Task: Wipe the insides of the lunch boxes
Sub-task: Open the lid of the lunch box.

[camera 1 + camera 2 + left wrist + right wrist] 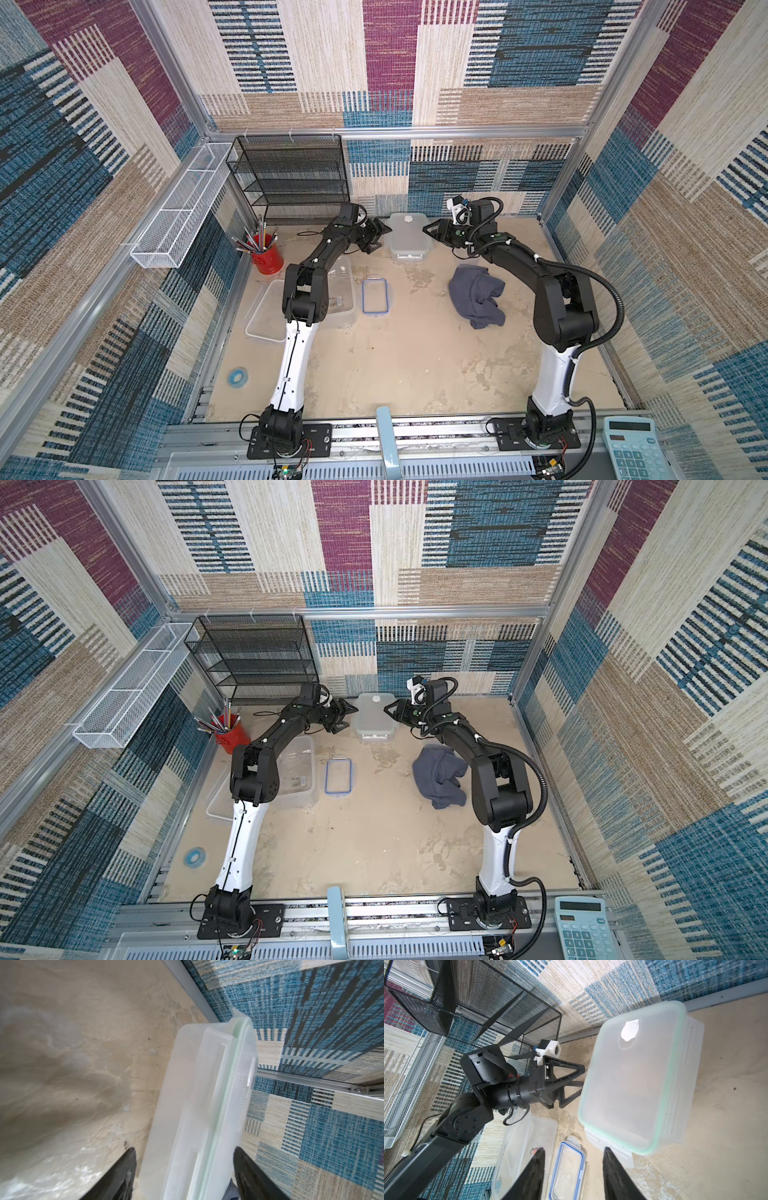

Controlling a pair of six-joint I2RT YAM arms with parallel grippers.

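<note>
Lunch box (407, 249) under its green-rimmed lid (409, 228) sits closed at the back of the table (415, 365) in both top views, between the left gripper (383, 239) and the right gripper (429, 230), each just beside it. The left wrist view shows the left fingers (124, 1172) spread wide, with the box ahead of them. The right wrist view shows the right fingers (612, 1174) spread, holding nothing.

The lidded box (407, 235) sits at the table's (415, 365) back edge. Near the left edge lies an open tub (343, 286), with a small lid (375, 296) just right of it. The cloth (478, 299) lies toward the right edge, and the cup (268, 259) stands in the back-left corner.
</note>
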